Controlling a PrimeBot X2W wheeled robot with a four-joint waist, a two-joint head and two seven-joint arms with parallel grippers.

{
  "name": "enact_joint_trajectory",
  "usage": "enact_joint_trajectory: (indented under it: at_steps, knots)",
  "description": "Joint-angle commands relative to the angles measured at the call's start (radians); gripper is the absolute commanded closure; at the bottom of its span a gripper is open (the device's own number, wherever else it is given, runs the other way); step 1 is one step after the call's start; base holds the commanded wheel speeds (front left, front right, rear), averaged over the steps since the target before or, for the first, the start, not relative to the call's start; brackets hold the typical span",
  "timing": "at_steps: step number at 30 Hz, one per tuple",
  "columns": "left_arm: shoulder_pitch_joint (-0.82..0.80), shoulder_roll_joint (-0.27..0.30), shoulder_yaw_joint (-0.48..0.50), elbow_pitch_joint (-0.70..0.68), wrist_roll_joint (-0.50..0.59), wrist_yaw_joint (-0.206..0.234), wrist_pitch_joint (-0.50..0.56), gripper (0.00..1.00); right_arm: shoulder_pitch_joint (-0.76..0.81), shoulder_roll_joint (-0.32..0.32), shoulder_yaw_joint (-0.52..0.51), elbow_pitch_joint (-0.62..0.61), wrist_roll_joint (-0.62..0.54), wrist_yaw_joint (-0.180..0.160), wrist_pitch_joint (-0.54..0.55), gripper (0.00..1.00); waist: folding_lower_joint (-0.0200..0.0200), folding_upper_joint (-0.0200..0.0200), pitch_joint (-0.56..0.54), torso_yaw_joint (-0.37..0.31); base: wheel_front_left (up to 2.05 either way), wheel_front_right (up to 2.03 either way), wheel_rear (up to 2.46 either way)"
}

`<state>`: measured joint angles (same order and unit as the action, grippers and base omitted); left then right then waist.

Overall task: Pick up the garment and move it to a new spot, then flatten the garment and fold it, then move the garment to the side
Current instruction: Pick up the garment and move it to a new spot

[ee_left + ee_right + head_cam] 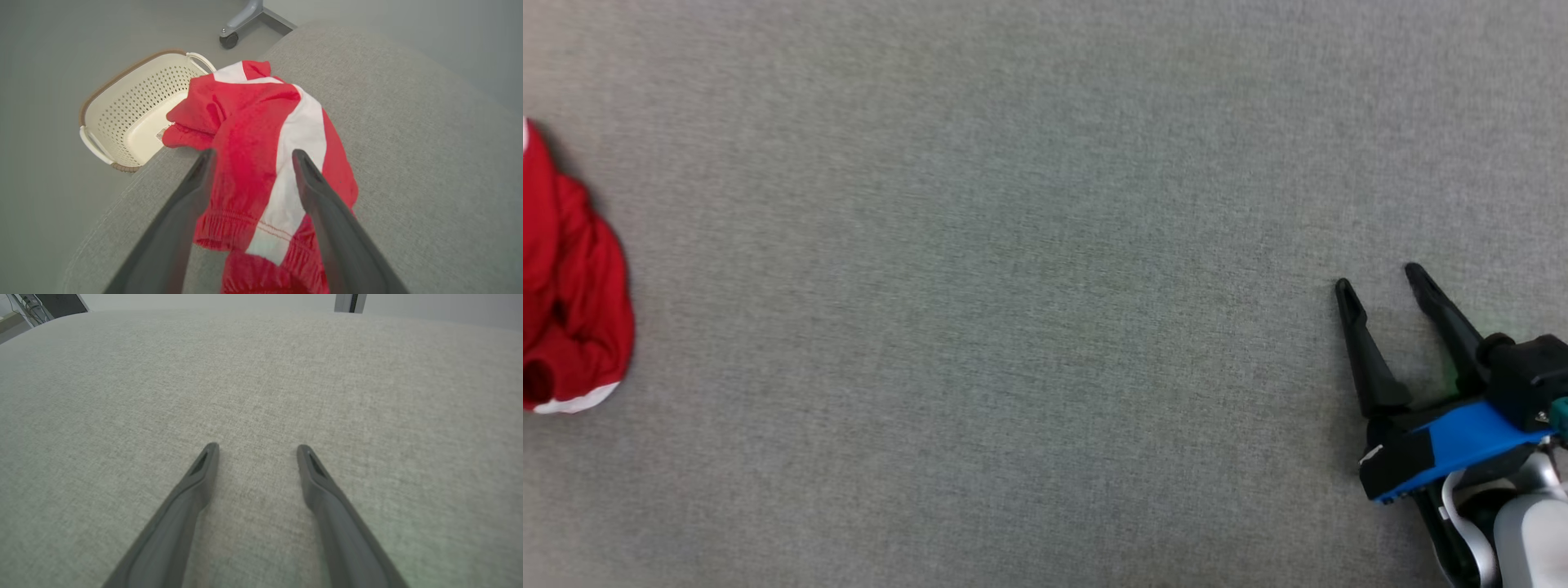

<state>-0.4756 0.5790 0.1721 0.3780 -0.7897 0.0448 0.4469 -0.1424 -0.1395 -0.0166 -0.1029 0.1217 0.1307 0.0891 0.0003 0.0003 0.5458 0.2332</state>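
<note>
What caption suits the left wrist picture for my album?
Open left gripper poised over the crumpled red-and-white garment near the grey table edge, cream basket beyond.

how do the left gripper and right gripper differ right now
The left gripper is aimed at the crumpled red and white garment, which shows between its fingers; the right gripper is aimed at bare grey fabric tabletop. The left gripper is near the tabletop's edge, with a cream basket beyond it; the right gripper has tabletop stretching well ahead of it. Both are open and hold nothing.
</note>
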Motion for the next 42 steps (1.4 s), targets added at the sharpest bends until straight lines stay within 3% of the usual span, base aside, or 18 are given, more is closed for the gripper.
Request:
enact_joint_trajectory:
  at_steps: [1, 8, 15, 16, 17, 18, 19, 24, 32, 42]
  knots:
    - [-0.028, 0.008, -0.001, 0.023, -0.003, 0.009, 0.011, 0.0, -0.014, -0.012, -0.002, -0.008, -0.001, 0.0, 0.009, 0.0, -0.0003, -0.0003, 0.017, -0.005, 0.0, 0.0, 0.0]
    - [-0.089, 0.026, -0.02, 0.131, -0.018, 0.0, 0.076, 0.0, -0.017, -0.028, -0.002, -0.053, 0.005, -0.001, 0.026, 0.0, -0.0003, -0.0003, 0.063, -0.045, 0.0, 0.0, 0.0]
    - [-0.088, -0.024, -0.075, 0.229, -0.063, 0.002, 0.231, 0.0, -0.011, -0.031, -0.01, -0.074, 0.006, -0.001, 0.034, 0.0, -0.0003, -0.0003, 0.064, -0.055, 0.0, 0.0, 0.0]
    - [-0.085, -0.025, -0.082, 0.231, -0.064, 0.003, 0.247, 0.55, -0.011, -0.029, -0.009, -0.073, 0.006, 0.0, 0.032, 0.0, -0.0003, -0.0003, 0.058, -0.055, 0.0, 0.0, 0.0]
    - [-0.085, -0.025, -0.082, 0.231, -0.064, 0.003, 0.247, 0.55, -0.011, -0.029, -0.009, -0.073, 0.006, 0.0, 0.032, 0.0, -0.0003, -0.0003, 0.058, -0.055, 0.0, 0.0, 0.0]
    - [-0.084, -0.022, -0.086, 0.224, -0.059, 0.005, 0.248, 0.74, -0.01, -0.025, -0.008, -0.074, 0.006, 0.0, 0.031, 0.0, -0.0003, -0.0003, 0.054, -0.054, 0.0, 0.0, 0.0]
    - [-0.079, -0.018, -0.09, 0.22, -0.06, 0.003, 0.262, 1.0, -0.009, -0.022, -0.006, -0.072, 0.006, 0.0, 0.031, 0.0, -0.0003, -0.0003, 0.047, -0.054, 0.0, 0.0, 0.0]
    - [-0.087, 0.014, -0.073, 0.164, -0.055, -0.032, 0.209, 1.0, -0.007, -0.027, -0.001, -0.06, -0.004, 0.0, 0.019, 0.0, -0.0003, -0.0003, 0.006, -0.043, 0.0, 0.0, 0.0]
    - [-0.128, 0.09, -0.083, 0.067, 0.012, -0.128, 0.046, 1.0, 0.0, 0.003, 0.021, 0.011, 0.005, 0.0, -0.017, 0.0, -0.0003, -0.0003, -0.132, -0.031, 0.0, 0.0, 0.0]
    - [-0.2, 0.147, -0.199, -0.184, 0.032, -0.17, 0.059, 1.0, 0.024, 0.063, 0.056, 0.125, 0.031, 0.0, -0.09, 0.0, -0.0003, -0.0003, -0.34, -0.093, 0.0, 0.0, 0.0]
